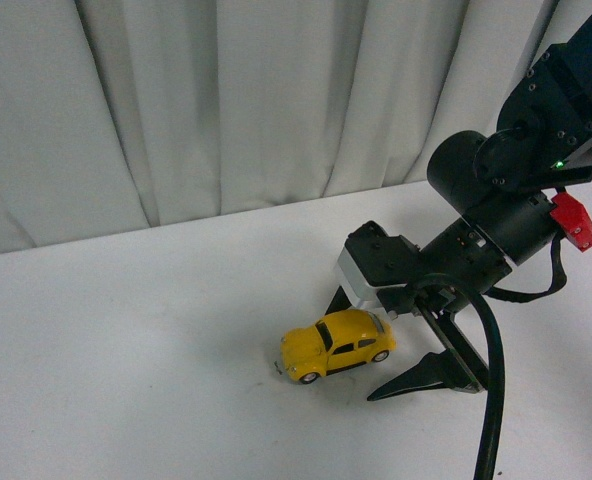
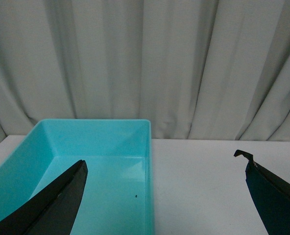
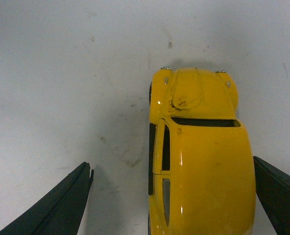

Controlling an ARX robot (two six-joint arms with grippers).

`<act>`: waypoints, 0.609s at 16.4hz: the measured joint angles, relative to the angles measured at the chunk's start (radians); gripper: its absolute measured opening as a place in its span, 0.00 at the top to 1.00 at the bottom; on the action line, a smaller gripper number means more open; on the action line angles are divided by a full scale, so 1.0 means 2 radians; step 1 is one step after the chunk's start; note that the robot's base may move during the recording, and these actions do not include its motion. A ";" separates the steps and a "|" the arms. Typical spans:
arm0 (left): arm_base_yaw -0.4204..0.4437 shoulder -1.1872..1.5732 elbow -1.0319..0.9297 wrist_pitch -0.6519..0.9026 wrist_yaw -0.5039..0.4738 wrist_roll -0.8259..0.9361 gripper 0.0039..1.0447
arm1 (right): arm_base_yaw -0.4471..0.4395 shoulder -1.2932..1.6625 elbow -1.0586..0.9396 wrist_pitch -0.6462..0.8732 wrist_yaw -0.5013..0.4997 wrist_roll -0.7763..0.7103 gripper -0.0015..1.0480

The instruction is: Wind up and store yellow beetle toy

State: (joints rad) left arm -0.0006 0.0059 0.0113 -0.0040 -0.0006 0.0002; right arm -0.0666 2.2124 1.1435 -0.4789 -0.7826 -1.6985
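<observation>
The yellow beetle toy (image 1: 338, 345) stands on its wheels on the white table, nose toward the left in the front view. My right gripper (image 1: 350, 352) is open and low over it, with one finger on each side of the car's rear half. In the right wrist view the car (image 3: 199, 161) lies between the two black fingers (image 3: 61, 205), closer to one of them, and neither visibly presses on it. My left gripper (image 2: 162, 159) is open and empty and shows only in the left wrist view.
A teal plastic bin (image 2: 96, 122) stands empty on the table below the left gripper, one finger over its inside. A grey curtain (image 1: 226, 100) hangs along the table's far edge. The right arm's black cable (image 1: 491, 400) hangs in front.
</observation>
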 joint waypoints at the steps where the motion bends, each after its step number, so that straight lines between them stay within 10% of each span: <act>1: 0.000 0.000 0.000 0.000 0.000 0.000 0.06 | 0.000 0.002 0.001 0.001 -0.004 -0.001 0.13; 7: 0.000 0.000 0.000 0.000 0.000 0.000 0.06 | 0.006 0.007 0.009 0.013 -0.017 0.002 0.57; 10: 0.000 0.000 0.000 0.000 0.000 0.000 0.06 | 0.007 0.009 0.009 0.016 -0.019 0.008 0.59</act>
State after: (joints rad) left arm -0.0006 0.0059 0.0113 -0.0040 -0.0006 0.0002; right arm -0.0525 2.2307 1.1622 -0.4461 -0.8200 -1.6825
